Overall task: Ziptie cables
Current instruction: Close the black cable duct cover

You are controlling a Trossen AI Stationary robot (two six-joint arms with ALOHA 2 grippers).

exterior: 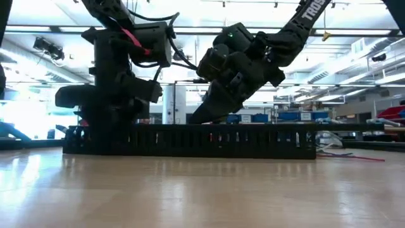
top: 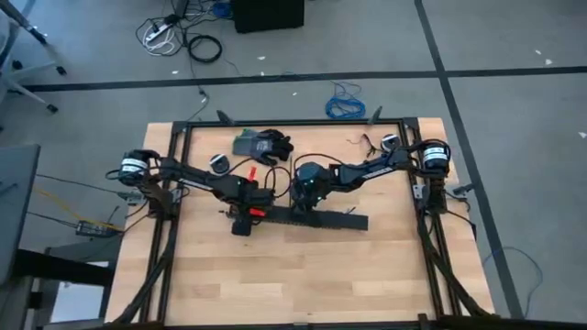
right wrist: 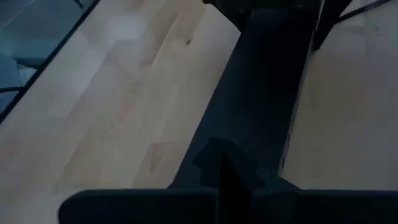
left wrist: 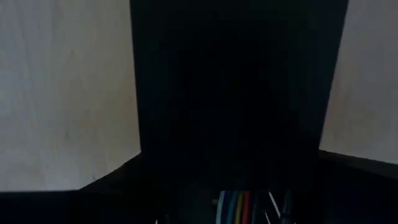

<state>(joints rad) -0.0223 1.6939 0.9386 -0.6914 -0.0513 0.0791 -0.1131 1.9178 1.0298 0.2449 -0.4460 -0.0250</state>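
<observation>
Thin cables (exterior: 345,154), red and purple, trail at the slotted black duct's (exterior: 190,140) three o'clock end on pale wooden table (exterior: 202,190); both grippers' finger states cannot be told

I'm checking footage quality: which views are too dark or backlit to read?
Left wrist view: mostly black, pale wood and coloured cables showing. Low view: bright room backlights both arms, leaving the slotted strip a silhouette. Right wrist view: dim and soft. High view: evenly lit.
</observation>
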